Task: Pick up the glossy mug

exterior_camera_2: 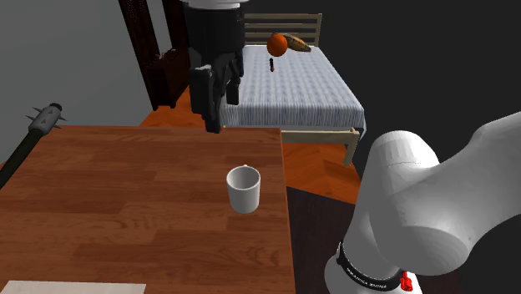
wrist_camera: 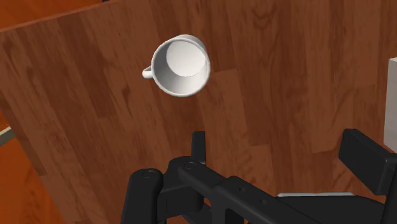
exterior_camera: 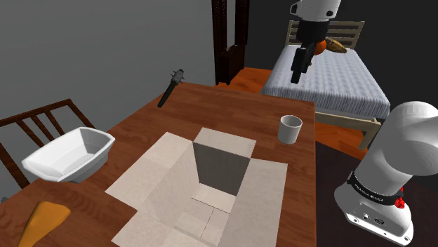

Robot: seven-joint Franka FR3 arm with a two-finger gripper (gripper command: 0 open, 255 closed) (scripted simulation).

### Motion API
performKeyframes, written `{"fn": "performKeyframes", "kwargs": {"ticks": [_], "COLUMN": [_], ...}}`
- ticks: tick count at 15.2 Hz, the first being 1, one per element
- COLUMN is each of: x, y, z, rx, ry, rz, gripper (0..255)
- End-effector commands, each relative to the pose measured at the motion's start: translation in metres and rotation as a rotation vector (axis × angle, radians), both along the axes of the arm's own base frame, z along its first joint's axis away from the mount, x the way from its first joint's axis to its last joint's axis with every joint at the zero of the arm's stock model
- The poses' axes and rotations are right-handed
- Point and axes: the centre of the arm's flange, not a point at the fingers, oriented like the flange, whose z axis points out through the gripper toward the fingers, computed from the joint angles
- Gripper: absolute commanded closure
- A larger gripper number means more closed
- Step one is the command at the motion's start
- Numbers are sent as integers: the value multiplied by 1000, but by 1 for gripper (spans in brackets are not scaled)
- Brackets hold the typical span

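The white mug (exterior_camera_2: 243,189) stands upright near the table's (exterior_camera_2: 125,209) edge. The gripper (exterior_camera_2: 215,96) hangs above it, fingers spread and holding nothing, seemingly aligning to descend.

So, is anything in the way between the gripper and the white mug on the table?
Nothing visible. The open gripper hangs in the air above the mug, which stands upright by itself on the wooden table near its edge. The open box sits off to one side, apart from it.

Our arm raised, gripper pointing down
We see our white arm (exterior_camera: 403,144) reach upward, the black gripper (exterior_camera_2: 222,115) hanging high with its fingers (wrist_camera: 198,145) spread well apart, clasping nothing.
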Motion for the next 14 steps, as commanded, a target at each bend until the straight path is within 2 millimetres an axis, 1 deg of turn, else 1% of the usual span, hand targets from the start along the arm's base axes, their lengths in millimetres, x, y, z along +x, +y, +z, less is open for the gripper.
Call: {"fn": "performKeyframes", "kwargs": {"ticks": [1,14], "x": [0,21], "y": [0,-26], "z": [0,-168], "rx": [0,-44], "ry": [0,72], "rz": [0,-39], "gripper": [0,0]}}
